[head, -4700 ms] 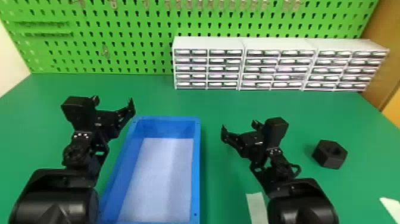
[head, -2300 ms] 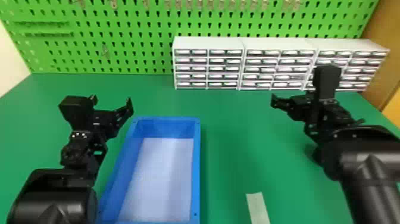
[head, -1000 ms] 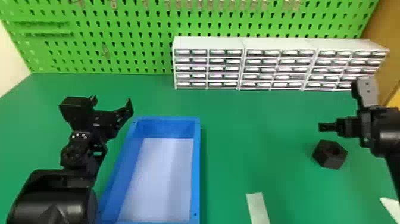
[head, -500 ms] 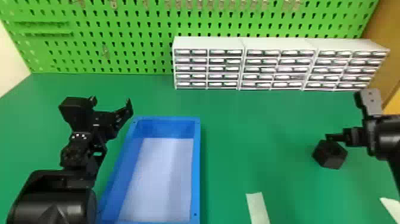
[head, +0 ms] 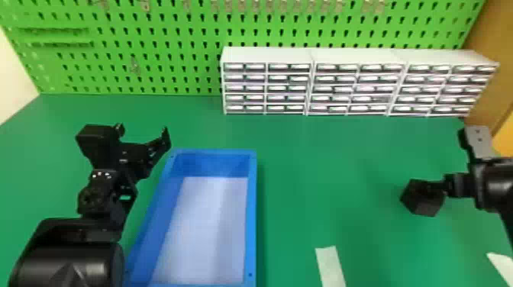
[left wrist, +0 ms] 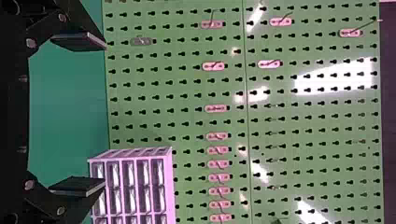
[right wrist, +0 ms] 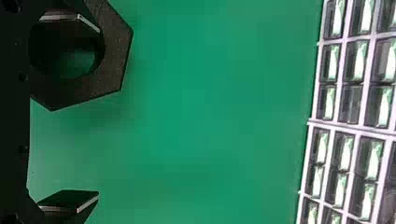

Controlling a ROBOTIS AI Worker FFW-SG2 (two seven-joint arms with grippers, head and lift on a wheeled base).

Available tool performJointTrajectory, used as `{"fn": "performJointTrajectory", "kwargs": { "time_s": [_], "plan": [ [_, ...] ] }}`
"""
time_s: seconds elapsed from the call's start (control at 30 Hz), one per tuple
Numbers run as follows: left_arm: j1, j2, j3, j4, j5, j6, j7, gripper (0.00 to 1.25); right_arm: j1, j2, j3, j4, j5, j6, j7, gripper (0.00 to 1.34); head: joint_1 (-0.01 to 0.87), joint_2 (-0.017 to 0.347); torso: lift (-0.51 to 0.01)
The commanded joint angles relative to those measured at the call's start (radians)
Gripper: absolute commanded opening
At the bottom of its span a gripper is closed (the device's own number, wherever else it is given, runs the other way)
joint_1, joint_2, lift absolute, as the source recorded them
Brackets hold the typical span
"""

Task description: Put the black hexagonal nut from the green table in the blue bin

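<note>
Evidently at the grasping step, the right end effector (right wrist: 91,112) is seen with fingers parted, one at the hole of the black hexagonal nut (head: 421,202), which rests on the green tabletop (head: 324,171), well apart from the blue bin (head: 250,213). Closing and lifting are likely required next. Since one second earlier, the end effector has been lowered; the nut has been left unmoved.

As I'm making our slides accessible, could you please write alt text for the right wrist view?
A black hexagonal nut lies on a green table, one finger of the robot's open right hand over or in its hole, the other clear of it. Beyond are rows of small drawers in pale frames.
</note>
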Motion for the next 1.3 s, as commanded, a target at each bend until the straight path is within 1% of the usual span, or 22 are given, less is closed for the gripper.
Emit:
{"fn": "performJointTrajectory", "kwargs": {
  "time_s": [0.0, 0.17, 0.3, 0.47, 0.53, 0.57, 0.63, 0.67, 0.7, 0.83, 0.9, 1.0, 1.27],
  "plan": [
    [-0.002, 0.0, -0.001, 0.0, 0.0, 0.0, 0.0, 1.01, -0.024, 0.006, -0.026, 0.049, 0.003, -0.008, 0.0, 1.26, 0.686, 0.052, -0.097],
    [-0.002, 0.0, -0.001, 0.0, 0.0, 0.0, 0.0, 1.01, -0.037, 0.011, -0.05, 0.08, 0.003, -0.011, 0.0, 1.26, 0.686, 0.052, -0.097],
    [-0.002, 0.0, -0.001, 0.0, 0.0, 0.0, 0.0, 1.01, -0.051, 0.015, -0.063, 0.118, 0.007, -0.014, 0.0, 1.22, 0.686, 0.052, -0.097],
    [-0.002, 0.0, -0.001, 0.0, 0.0, 0.0, 0.0, 1.01, -0.054, 0.017, -0.07, 0.134, 0.008, -0.017, 0.0, 1.18, 0.686, 0.052, -0.097],
    [-0.002, 0.0, -0.001, 0.0, 0.0, 0.0, 0.0, 1.01, -0.054, 0.017, -0.069, 0.134, 0.01, -0.017, 0.0, 1.1, 0.686, 0.052, -0.097],
    [-0.002, 0.0, -0.001, 0.0, 0.0, 0.0, 0.0, 1.01, -0.054, 0.017, -0.069, 0.135, 0.01, -0.017, 0.0, 1.04, 0.686, 0.052, -0.097],
    [-0.002, 0.0, -0.001, -0.002, -0.001, 0.0, 0.0, 1.0, -0.054, 0.018, -0.069, 0.135, 0.011, -0.016, 0.0, 0.83, 0.686, 0.052, -0.097],
    [-0.002, 0.0, -0.001, -0.002, -0.001, 0.0, 0.0, 1.0, -0.056, 0.021, -0.069, 0.135, 0.016, -0.014, 0.0, 0.7, 0.686, 0.052, -0.097],
    [0.0, 0.0, -0.001, -0.002, -0.001, 0.0, 0.0, 1.01, -0.056, 0.023, -0.069, 0.135, 0.019, -0.014, 0.0, 0.64, 0.686, 0.052, -0.097],
    [-0.002, 0.0, -0.001, -0.002, -0.003, 0.0, 0.0, 1.01, -0.061, 0.026, -0.063, 0.134, 0.033, -0.01, 0.0, 0.48, 0.686, 0.052, -0.097],
    [-0.002, 0.0, -0.001, -0.002, -0.005, 0.0, 0.0, 1.0, -0.062, 0.026, -0.06, 0.134, 0.037, -0.008, 0.0, 0.37, 0.686, 0.052, -0.097],
    [-0.002, 0.0, -0.001, -0.002, -0.006, 0.0, 0.0, 1.01, -0.065, 0.026, -0.053, 0.134, 0.048, 0.0, 0.0, 0.3, 0.686, 0.052, -0.097],
    [0.0, 0.0, 0.001, -0.002, -0.014, 0.0, 0.0, 1.01, -0.07, 0.026, -0.04, 0.131, 0.06, 0.027, 0.005, 0.26, 0.686, 0.052, -0.097]
  ]
}}
